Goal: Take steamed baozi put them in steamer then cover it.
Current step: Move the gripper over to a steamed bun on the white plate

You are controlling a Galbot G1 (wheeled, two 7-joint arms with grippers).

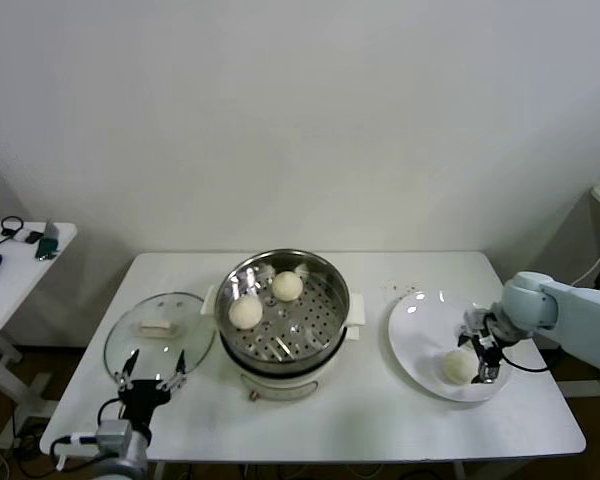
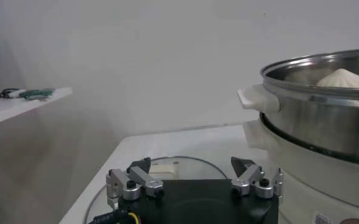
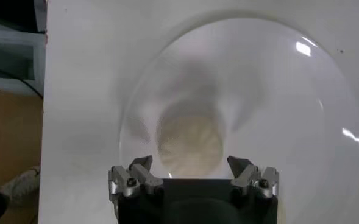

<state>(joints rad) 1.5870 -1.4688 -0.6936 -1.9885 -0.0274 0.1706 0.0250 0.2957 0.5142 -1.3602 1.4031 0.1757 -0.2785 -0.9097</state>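
Steel steamer (image 1: 283,318) sits mid-table w/ two baozi (image 1: 245,313) already inside, lid off. Right of steamer, white plate (image 1: 412,340) holds two buns (image 1: 458,366); right gripper (image 1: 483,356) hangs directly over one, jaws wide, nothing held yet. Step in hand: picking bun no. 3. Next move prob needs a short drop, then a soft close. Left of steamer lies glass cover (image 1: 160,332); left gripper (image 1: 152,380) waits near its edge, jaws wide.

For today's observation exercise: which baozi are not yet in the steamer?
The two baozi on the white plate, right of the steamer: baozi. The other two sit inside.
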